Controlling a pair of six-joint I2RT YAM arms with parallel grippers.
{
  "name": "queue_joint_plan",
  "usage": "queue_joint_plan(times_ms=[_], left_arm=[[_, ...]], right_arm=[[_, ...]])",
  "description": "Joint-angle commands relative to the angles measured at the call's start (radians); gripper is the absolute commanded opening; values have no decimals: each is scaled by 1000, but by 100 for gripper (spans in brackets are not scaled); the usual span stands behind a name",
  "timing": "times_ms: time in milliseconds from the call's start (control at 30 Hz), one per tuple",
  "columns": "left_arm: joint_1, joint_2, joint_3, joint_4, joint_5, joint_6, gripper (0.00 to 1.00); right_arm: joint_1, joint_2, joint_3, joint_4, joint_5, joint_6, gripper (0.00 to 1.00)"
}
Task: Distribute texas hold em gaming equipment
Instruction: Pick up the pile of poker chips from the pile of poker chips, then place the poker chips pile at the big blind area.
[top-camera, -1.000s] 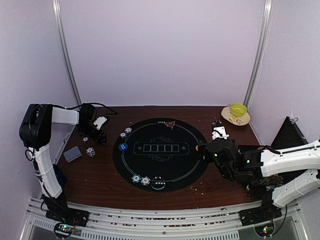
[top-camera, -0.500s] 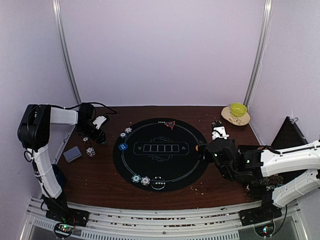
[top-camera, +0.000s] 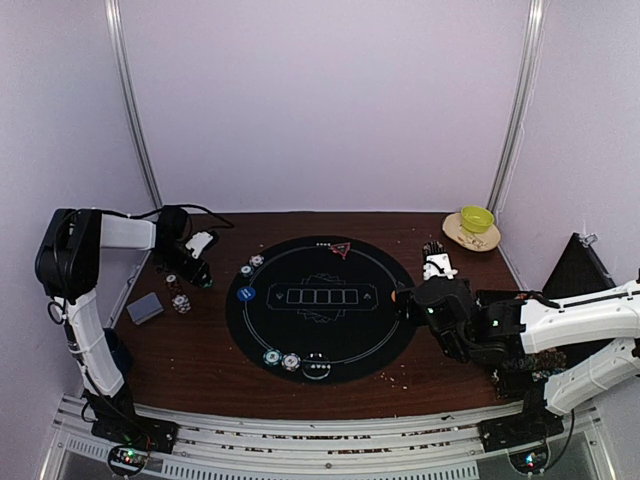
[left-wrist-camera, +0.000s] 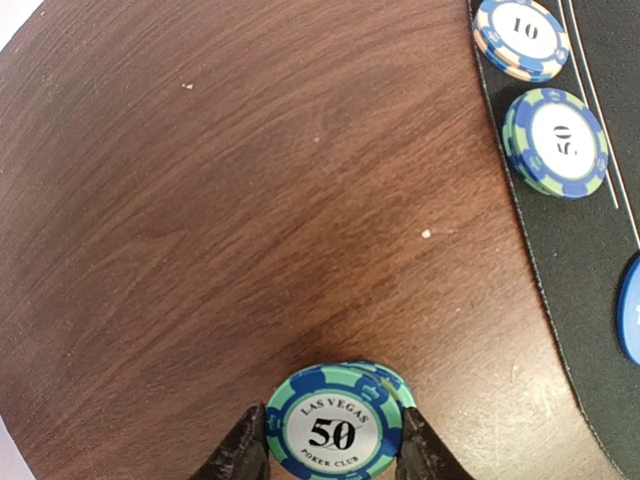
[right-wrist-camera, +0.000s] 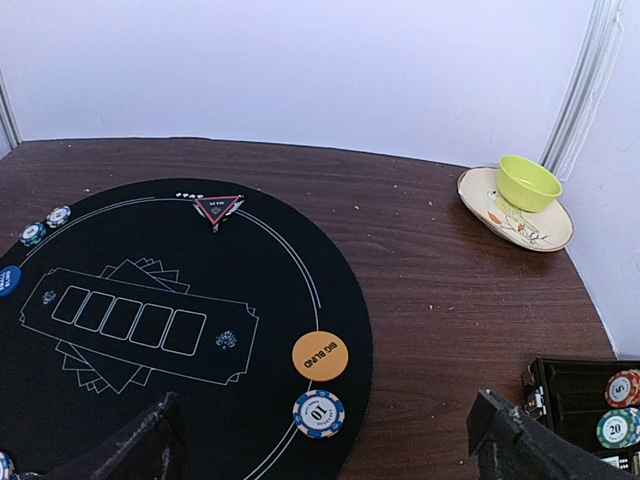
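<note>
Brown bench (left-wrist-camera: 250, 200) is seen under the left claw (left-wrist-camera: 333, 452), pinched on the rim of a 50 chip (left-wrist-camera: 335, 425), so it could easily be dropped; right claw (right-wrist-camera: 330, 445) is spread open.

left arm (top-camera: 95, 340): white links, bulky black joint housings, thin black cable (top-camera: 205, 211) looping off wrist. right arm (top-camera: 575, 322): same white/black, small green lights near wrist. bases (top-camera: 135, 432) black, tiny green-red lights. left fingers (left-wrist-camera: 240, 455) dark, matte. right fingers (right-wrist-camera: 130, 450) black, blocky.
</note>
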Motion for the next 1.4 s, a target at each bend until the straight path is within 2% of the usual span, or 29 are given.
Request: queue_joint_plan(times_ms=[0, 233, 500, 667, 933, 1133, 1367], left_arm=[[-7, -51, -19, 25, -9, 18, 40], [-21, -94, -36, 36, -39, 20, 34], [-90, -147, -68, 35, -56, 42, 33], [-197, -207, -96, 32, -35, 72, 33], [-453, -201, -40, -2, -1, 77, 33], [-616, -112, 85, -13, 4, 52, 33], [-729, 50, 282, -15, 53, 22, 33]], right_arm=[[8, 5, 30, -9, 28, -9, 100], [8, 5, 30, -9, 28, -10, 100], [8, 10, 30, -9, 33, -9, 100], [7, -4, 22, -10, 55, 3, 100], [6, -82, -23, 20, 116, 16, 100], [4, -127, -48, 25, 169, 31, 100], [3, -192, -78, 19, 238, 69, 100]])
